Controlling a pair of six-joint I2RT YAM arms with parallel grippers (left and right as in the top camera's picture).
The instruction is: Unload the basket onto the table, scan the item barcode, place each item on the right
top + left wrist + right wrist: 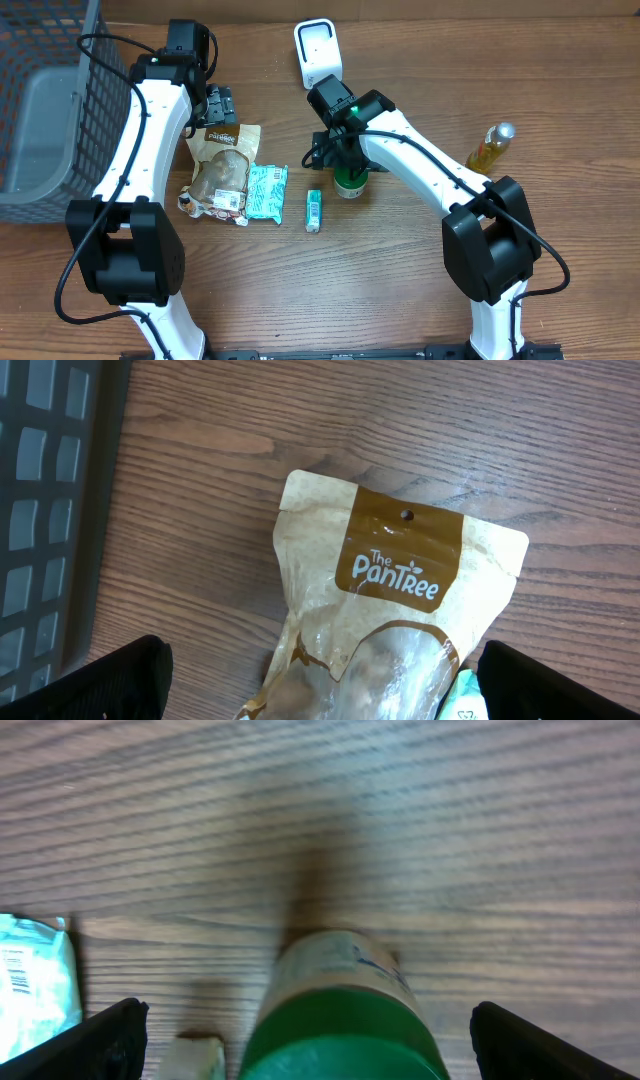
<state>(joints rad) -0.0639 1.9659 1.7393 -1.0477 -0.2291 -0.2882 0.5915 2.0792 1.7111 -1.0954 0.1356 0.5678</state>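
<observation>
The white barcode scanner (317, 52) stands at the back of the table. A brown PanTree pouch (222, 165) (400, 585) lies flat, and my left gripper (220, 108) (325, 695) hovers open over its top end, one finger on either side and neither touching it. A green-lidded jar (349, 182) (340, 1030) stands upright near the middle. My right gripper (335, 155) (310, 1050) is open just above it, its fingers wide of the lid on both sides. Neither gripper holds anything.
A teal packet (267, 190) (35, 980) lies next to the pouch, with a small green tube (314, 210) to its right. A bottle of yellow liquid (492, 147) stands at the far right. A dark wire basket (50, 100) fills the left edge.
</observation>
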